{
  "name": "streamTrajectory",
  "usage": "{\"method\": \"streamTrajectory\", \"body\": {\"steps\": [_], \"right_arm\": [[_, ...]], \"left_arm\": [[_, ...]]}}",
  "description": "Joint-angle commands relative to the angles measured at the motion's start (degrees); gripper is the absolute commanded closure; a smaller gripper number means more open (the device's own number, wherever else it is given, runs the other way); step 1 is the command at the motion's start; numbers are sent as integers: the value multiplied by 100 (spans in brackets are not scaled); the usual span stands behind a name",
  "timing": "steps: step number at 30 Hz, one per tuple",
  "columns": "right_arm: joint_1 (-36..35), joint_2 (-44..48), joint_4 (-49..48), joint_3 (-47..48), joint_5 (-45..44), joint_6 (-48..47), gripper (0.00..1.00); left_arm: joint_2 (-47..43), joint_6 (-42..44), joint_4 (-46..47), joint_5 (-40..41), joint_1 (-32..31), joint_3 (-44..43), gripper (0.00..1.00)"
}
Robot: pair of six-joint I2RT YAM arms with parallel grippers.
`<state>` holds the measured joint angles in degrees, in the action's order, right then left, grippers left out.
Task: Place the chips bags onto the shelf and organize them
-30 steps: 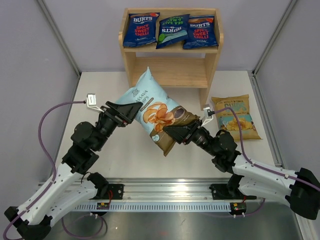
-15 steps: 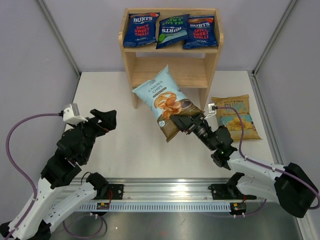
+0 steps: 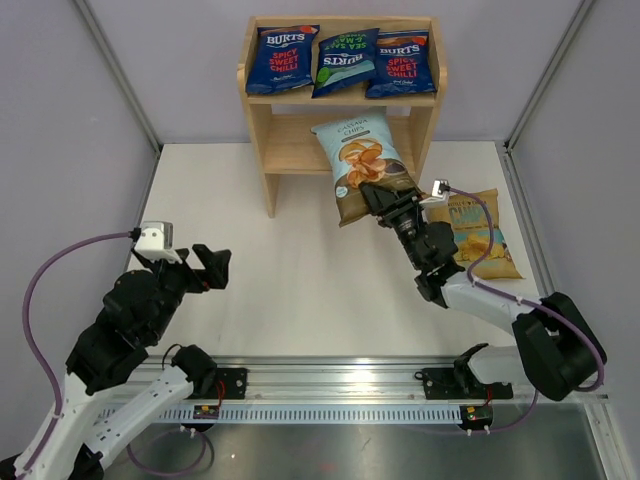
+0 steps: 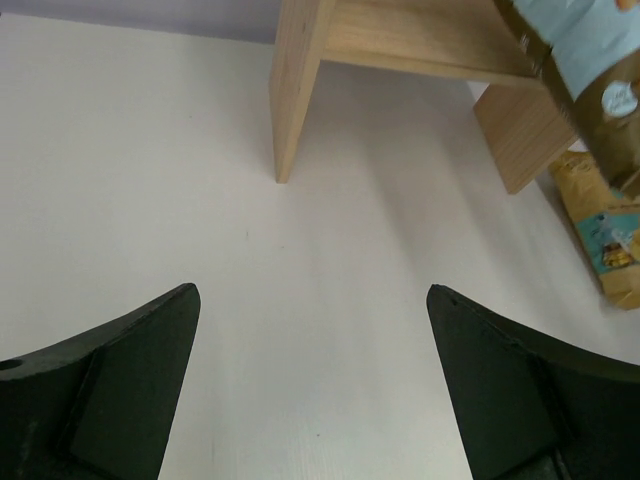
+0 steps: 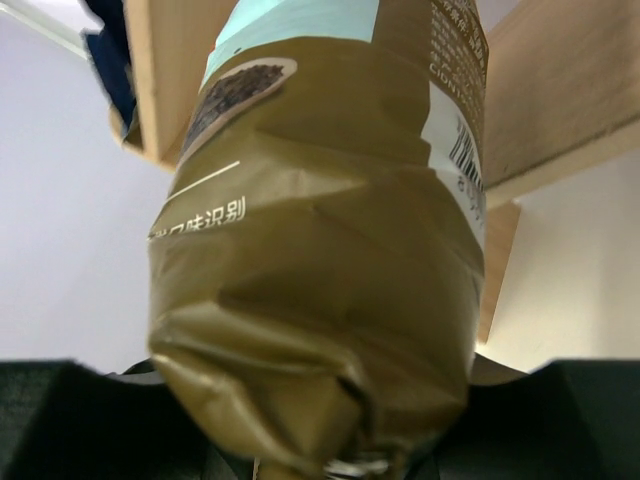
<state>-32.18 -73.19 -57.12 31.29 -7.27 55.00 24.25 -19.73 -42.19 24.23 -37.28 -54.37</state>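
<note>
Holdings, largest first.

1. Table (image 3: 300, 290): white top; my two arms are bolted at its near edge.

2. Shelf (image 3: 300, 140): light wood, two tiers, standing at the far edge of the table. The top tier carries three bags in a row. The lower tier's left half is bare board.

3. Pale blue-tan bag (image 3: 358, 160): held off the table by its crumpled brown bottom end. Its blue top end points into the right half of the lower tier's opening. From above it overlaps that tier (whether it touches the board, I cannot tell).

4. Yellow bag (image 3: 493, 250): flat on the table, just right of the shelf's right leg. My right arm passes over its near-left corner.

5. Left dark-blue bag (image 3: 282, 58), red lettering: top tier, left.

6. Middle dark-blue bag (image 3: 345, 60), green label: top tier, centre, print upside down from the overhead view.

7. Right dark-blue bag (image 3: 402, 62), red lettering: top tier, right, edge against the middle one.

8. My right pincer (image 3: 385, 200): roughly half closed, fingers clamped on the brown end of item 3, near the shelf's front right.

9. My left pincer (image 3: 218, 268): fingers spread fully wide, holding nothing, above bare table at the near left, well apart from every bag.
</note>
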Motion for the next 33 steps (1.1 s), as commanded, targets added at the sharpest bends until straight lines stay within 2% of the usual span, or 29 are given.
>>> {"method": "streamTrajectory", "body": {"steps": [1,8,13,23,33], "right_arm": [[28,-502,-791,685,-916,-139,64],[-51,-2074,-1318,1791,-1575,-69,64],[-393,-2910,-1425,2670,-2243,-543,64],[-1044,-4325,-503,4401,-2789,-562,62],[-1404,-4845,341,5299,-3255,-280,61]], "left_arm": [[-323,381,141,29,10,356,1],[-798,356,247,258,10,743,1],[-887,417,256,179,19,779,1],[-1071,496,291,29,19,858,1],[-1230,514,291,3,19,867,1]]}}
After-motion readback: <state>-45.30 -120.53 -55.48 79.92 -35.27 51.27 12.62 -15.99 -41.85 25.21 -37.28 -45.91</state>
